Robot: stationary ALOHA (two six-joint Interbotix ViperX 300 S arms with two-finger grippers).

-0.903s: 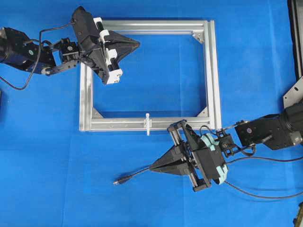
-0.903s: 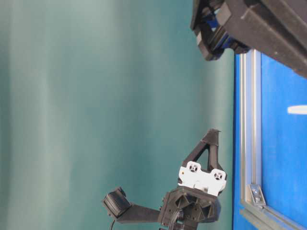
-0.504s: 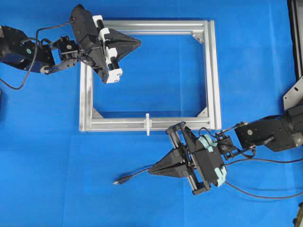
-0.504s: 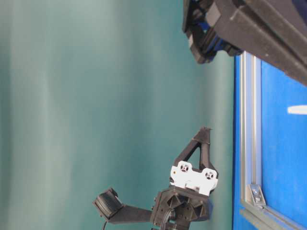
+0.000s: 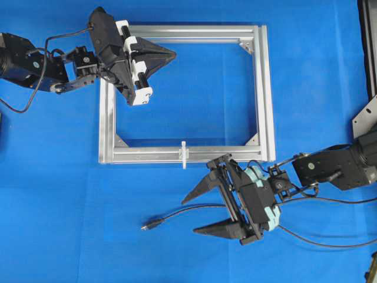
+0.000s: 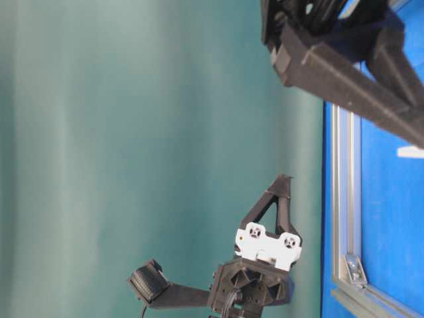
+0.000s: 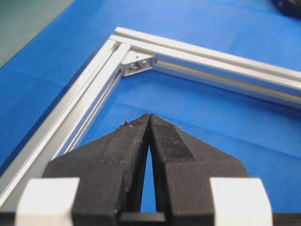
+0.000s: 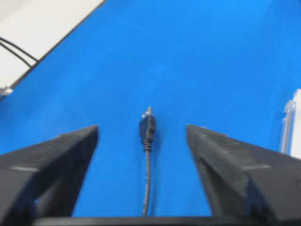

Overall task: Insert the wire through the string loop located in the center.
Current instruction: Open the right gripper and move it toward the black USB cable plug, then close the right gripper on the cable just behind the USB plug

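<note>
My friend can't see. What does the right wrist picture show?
A thin black wire with a small plug lies on a blue table, right between the two wide-open black fingers of the right tool.

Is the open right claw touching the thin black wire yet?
Apart. In the right wrist view, the thin black wire lies between the right gripper's open fingers, blue cloth showing either side.

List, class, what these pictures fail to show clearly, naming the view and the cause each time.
- The wire: in the overhead view its far end runs under the right gripper and is lost among the arm's cables.
- The string loop: too small overhead to see its opening; cut off by the edge in the right wrist view.
- The left gripper: the left wrist view cuts off its base.
</note>
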